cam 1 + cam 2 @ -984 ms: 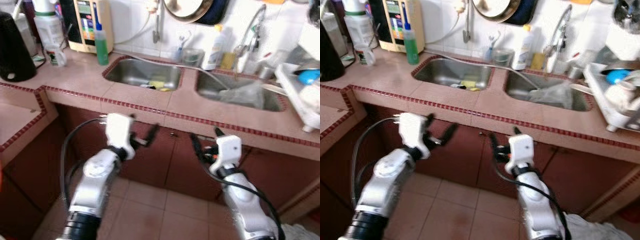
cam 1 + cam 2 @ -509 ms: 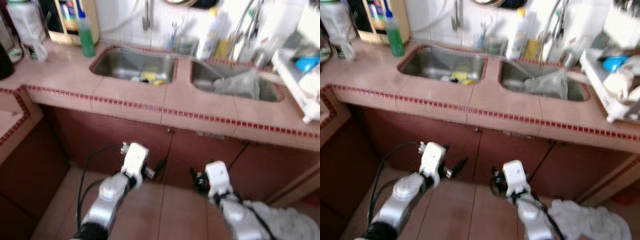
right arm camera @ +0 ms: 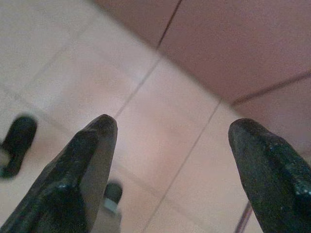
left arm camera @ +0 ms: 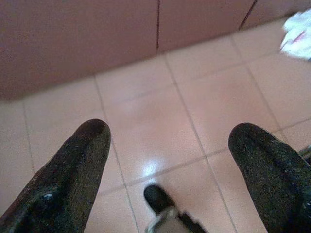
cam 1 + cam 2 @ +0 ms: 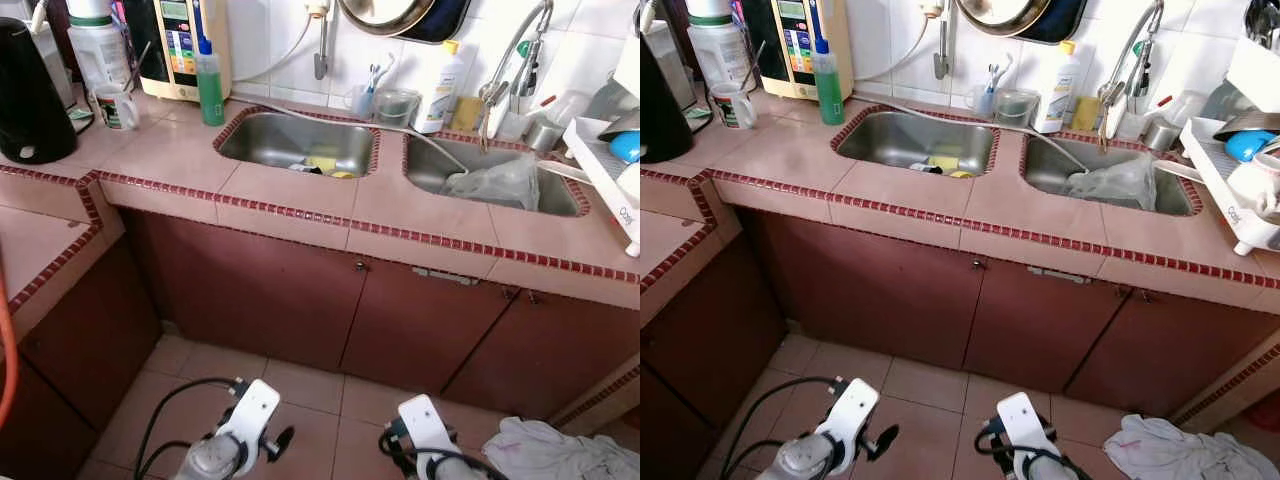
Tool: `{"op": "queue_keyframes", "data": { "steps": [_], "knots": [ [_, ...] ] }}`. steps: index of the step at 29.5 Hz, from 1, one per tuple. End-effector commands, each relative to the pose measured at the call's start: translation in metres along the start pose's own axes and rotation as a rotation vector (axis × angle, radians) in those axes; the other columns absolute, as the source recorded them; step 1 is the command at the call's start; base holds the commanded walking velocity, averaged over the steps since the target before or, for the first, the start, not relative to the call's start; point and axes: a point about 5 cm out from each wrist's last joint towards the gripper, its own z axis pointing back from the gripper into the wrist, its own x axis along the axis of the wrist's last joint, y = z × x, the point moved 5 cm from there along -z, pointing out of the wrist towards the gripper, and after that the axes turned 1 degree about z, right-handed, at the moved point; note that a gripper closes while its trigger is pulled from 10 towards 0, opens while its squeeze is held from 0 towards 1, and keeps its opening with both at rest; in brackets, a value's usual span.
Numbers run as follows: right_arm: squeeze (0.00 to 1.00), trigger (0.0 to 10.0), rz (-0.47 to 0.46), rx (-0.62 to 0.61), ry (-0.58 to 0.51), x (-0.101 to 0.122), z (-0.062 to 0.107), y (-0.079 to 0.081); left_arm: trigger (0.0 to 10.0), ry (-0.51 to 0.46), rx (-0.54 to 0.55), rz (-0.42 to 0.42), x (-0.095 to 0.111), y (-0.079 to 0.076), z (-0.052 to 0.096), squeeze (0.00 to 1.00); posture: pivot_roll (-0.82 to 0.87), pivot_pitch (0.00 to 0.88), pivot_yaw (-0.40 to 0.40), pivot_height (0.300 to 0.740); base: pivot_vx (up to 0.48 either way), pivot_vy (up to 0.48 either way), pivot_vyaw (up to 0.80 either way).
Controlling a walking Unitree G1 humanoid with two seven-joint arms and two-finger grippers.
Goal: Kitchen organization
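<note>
Both arms hang low over the floor (image 5: 310, 385), moving, well short of the surface (image 5: 300, 190): left claw (image 4: 170, 165) and right claw (image 3: 170, 165) gape wide, holding nothing. Dish soap (image 5: 209, 75) stands far left of the sinks (image 5: 300, 145), handy for washing. A cloth (image 5: 560, 450) lies on the floor, right. Labels are unreadable.

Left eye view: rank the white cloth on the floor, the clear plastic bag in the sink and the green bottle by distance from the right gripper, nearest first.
1. white cloth, on the floor beside the right gripper.
2. plastic bag, in the right-hand sink basin.
3. green bottle, far left on the counter.
</note>
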Motion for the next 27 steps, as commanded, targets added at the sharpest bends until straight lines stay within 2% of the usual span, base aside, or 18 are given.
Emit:
{"op": "queue_keyframes", "data": {
  "steps": [1, 2, 3, 4, 5, 6, 9, 11, 18, 27],
  "knots": [
    [0.00, 10.0, -0.023, -0.019, 0.061, -0.017, 0.004, -0.005, 10.0, 0.041, 0.003, -0.006, -0.010, -0.003, 0.001, 0.00, 0.01, 0.000, -0.067, 0.740, 0.000, 0.000, 0.00],
    [0.00, 10.0, -0.053, -0.033, 0.102, -0.030, 0.008, -0.006, 10.0, 0.081, 0.013, -0.004, -0.023, -0.004, 0.004, 0.00, 0.01, 0.000, -0.069, 0.740, 0.000, 0.000, 0.00],
    [0.00, 10.0, -0.053, -0.033, 0.102, -0.030, 0.008, -0.006, 10.0, 0.081, 0.013, -0.004, -0.023, -0.004, 0.004, 0.00, 0.01, 0.000, -0.069, 0.740, 0.000, 0.000, 0.00],
    [0.00, 10.0, -0.072, -0.040, 0.130, -0.040, 0.011, -0.006, 10.0, 0.115, 0.025, 0.004, -0.033, -0.004, 0.007, 0.00, 0.01, 0.000, -0.069, 0.740, 0.000, 0.000, 0.00],
    [0.00, 10.0, -0.072, -0.040, 0.130, -0.040, 0.011, -0.006, 10.0, 0.115, 0.025, 0.004, -0.033, -0.004, 0.007, 0.00, 0.01, 0.000, -0.069, 0.740, 0.000, 0.000, 0.00],
    [0.00, 10.0, -0.083, -0.042, 0.150, -0.047, 0.014, -0.006, 10.0, 0.145, 0.027, 0.007, -0.044, -0.005, 0.010, 0.00, 0.01, 0.000, -0.069, 0.740, 0.000, 0.000, 0.00],
    [0.00, 10.0, -0.101, -0.050, 0.166, -0.053, 0.016, -0.005, 10.0, 0.171, 0.021, 0.004, -0.055, -0.008, 0.014, 0.00, 0.00, 0.000, -0.064, 0.740, 0.000, 0.000, 0.00],
    [0.00, 10.0, -0.107, -0.052, 0.169, -0.054, 0.017, -0.005, 10.0, 0.175, 0.019, 0.009, -0.057, -0.009, 0.015, 0.00, 0.00, 0.000, -0.062, 0.740, 0.000, -0.122, 0.00],
    [0.00, 10.0, -0.132, -0.051, 0.191, -0.060, 0.019, -0.003, 10.0, 0.185, 0.017, 0.011, -0.061, -0.010, 0.016, 0.00, 0.00, 0.000, -0.063, 0.740, 0.000, -0.480, 0.00],
    [0.00, 10.0, -0.135, -0.049, 0.224, -0.069, 0.022, -0.002, 10.0, 0.165, 0.025, 0.013, -0.052, -0.006, 0.013, 0.00, 0.01, 0.000, -0.069, 0.740, 0.000, -0.480, 0.00]
  ]
}}
